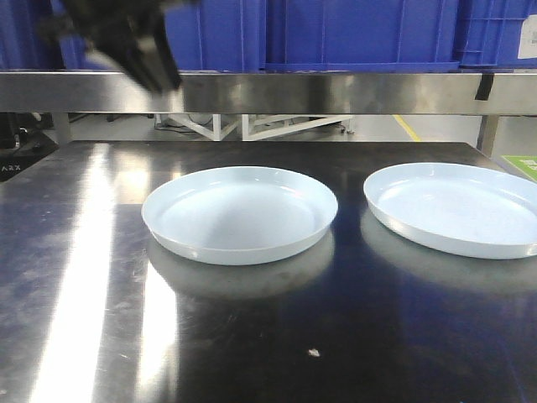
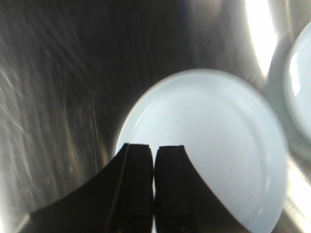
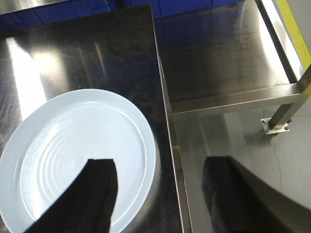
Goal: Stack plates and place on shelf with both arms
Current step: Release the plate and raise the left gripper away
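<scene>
- nothing stacked yet — left plate (image 1: 239, 214) and right plate (image 1: 457, 208) lie apart on the bench (image 1: 84, 294).
- left fingers (image 2: 137, 184) are pressed together, empty, over the left plate; right fingers (image 3: 95, 194) spread wide, empty.
- stacking and shelving remain.

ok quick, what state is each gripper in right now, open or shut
Left gripper: shut, holding nothing.
Right gripper: open, holding nothing.

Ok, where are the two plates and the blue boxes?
Left plate (image 1: 239, 210): front view, middle of its inside.
Right plate (image 1: 457, 206): front view, middle of its inside.
Blue boxes (image 1: 361, 34): front view, front wall of the middle one.
</scene>
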